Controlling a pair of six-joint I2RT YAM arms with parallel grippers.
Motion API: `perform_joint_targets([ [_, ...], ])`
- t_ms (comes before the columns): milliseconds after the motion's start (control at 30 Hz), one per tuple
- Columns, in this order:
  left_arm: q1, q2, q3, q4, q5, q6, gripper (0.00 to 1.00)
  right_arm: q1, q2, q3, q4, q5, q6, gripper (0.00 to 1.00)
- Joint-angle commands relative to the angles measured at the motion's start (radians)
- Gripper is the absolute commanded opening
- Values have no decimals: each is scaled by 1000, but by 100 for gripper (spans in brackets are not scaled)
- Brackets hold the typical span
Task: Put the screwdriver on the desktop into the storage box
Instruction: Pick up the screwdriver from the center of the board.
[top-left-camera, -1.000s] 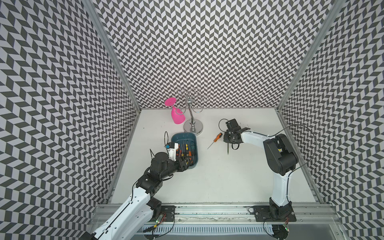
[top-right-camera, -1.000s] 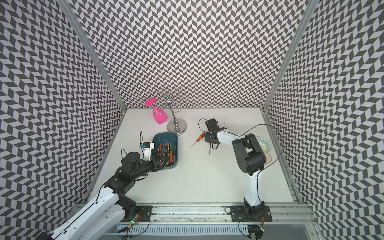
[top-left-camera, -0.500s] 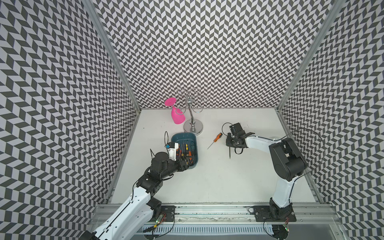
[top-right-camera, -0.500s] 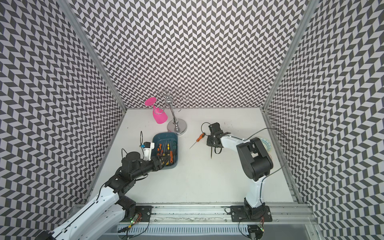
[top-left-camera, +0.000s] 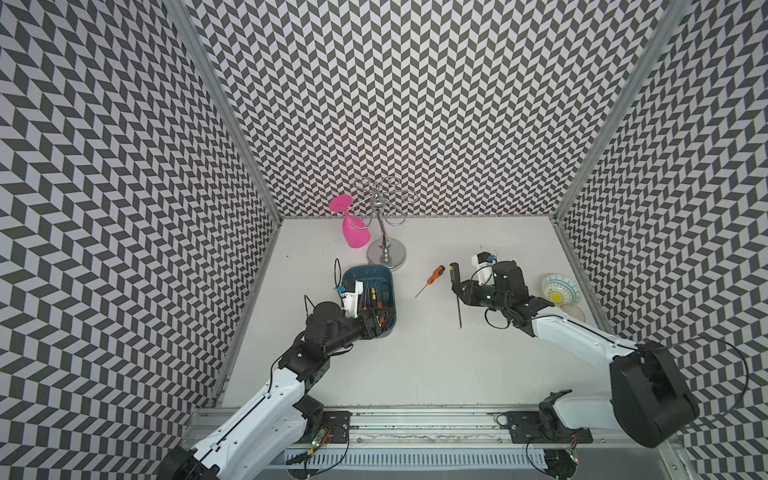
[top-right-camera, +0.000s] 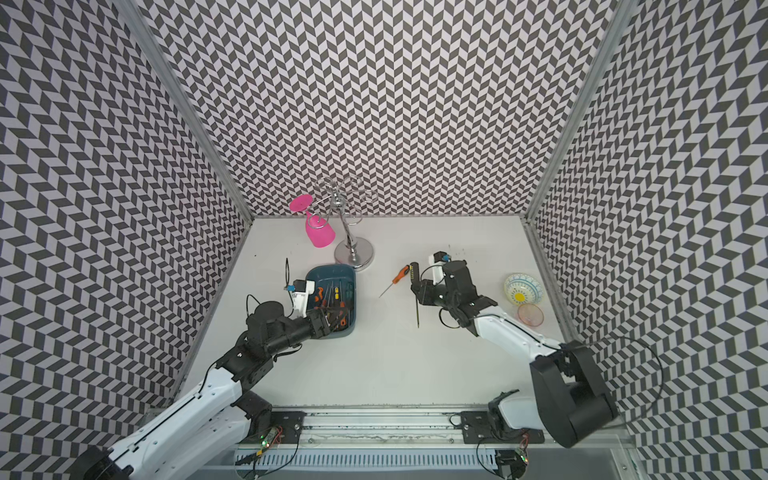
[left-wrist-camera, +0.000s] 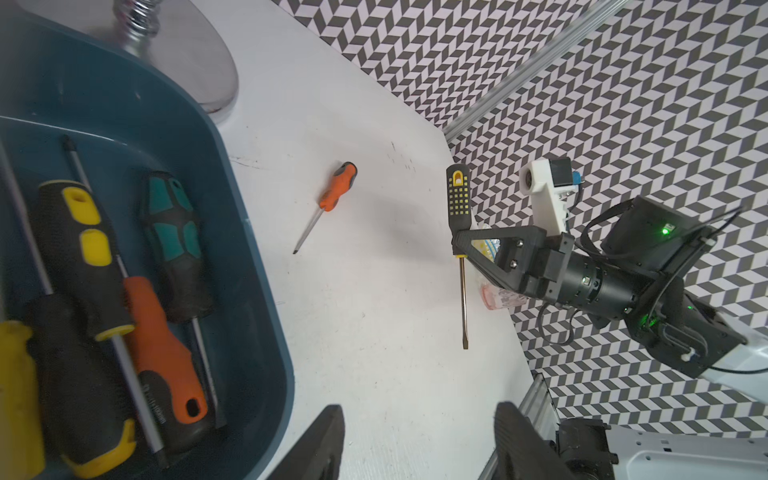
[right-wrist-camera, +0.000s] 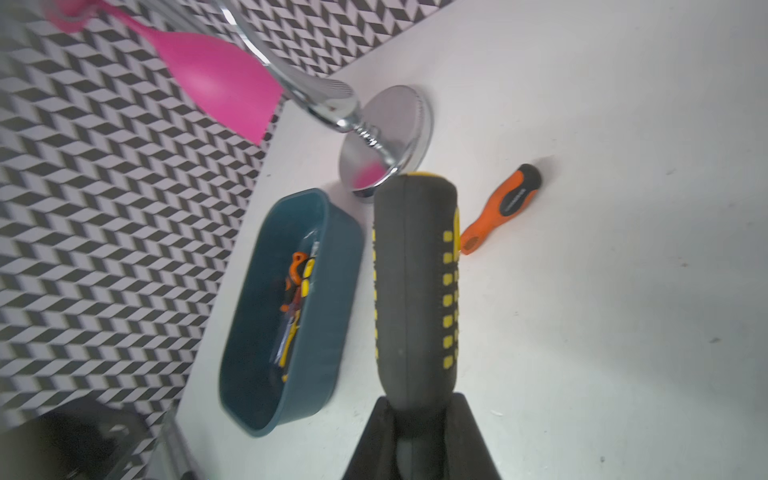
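Right claw (left-wrist-camera: 461, 243) clamped tight on the black-yellow screwdriver (left-wrist-camera: 458, 195), gripping at the handle base where the shaft starts. In both top views the handle end points to 12 o'clock and the blade tip to 6 o'clock. Tool is up off the counter (top-left-camera: 415, 365); its shadow lies apart from it in the left wrist view.

Orange screwdriver (top-left-camera: 436, 275) lies flat on the counter at about 10 o'clock of that claw, near but not touching. Its handle points to 1 o'clock, tip to 7 o'clock.

Storage box (top-left-camera: 366, 269) sits at 9 o'clock of the orange screwdriver, apart from it, long axis 12 to 6. Several stored screwdrivers (left-wrist-camera: 166, 353) lie inside, roughly lengthwise.

Left claw (left-wrist-camera: 415, 440) is at the box's 6 o'clock end, jaws spread with a wide gap, nothing between them.

Chrome rack (top-left-camera: 386, 253) stands at 12 o'clock of the box, base just beside the rim. Pink glass (top-left-camera: 355, 235) hangs upside down on it.

Patterned bowl (top-left-camera: 559, 289) sits at 3 o'clock of the right claw, with a small pink dish (top-right-camera: 530, 313) at the bowl's 5 o'clock.
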Motion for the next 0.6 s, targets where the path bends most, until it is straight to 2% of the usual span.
perform_joint_targets([
  [0,-38,31,19,121,-5,-21,62,12,-100,-54,184,-147,15,13],
  [167,-117,119,59,215,-35,-28,64,18,-176,-122,260,-247,43,13],
  [333,-159,195,78,332,-52,-59,68,22,-226,-161,293,-301,56,13],
  [567,-218,296,118,437,-74,-46,69,28,-274,-221,385,-429,99,13],
])
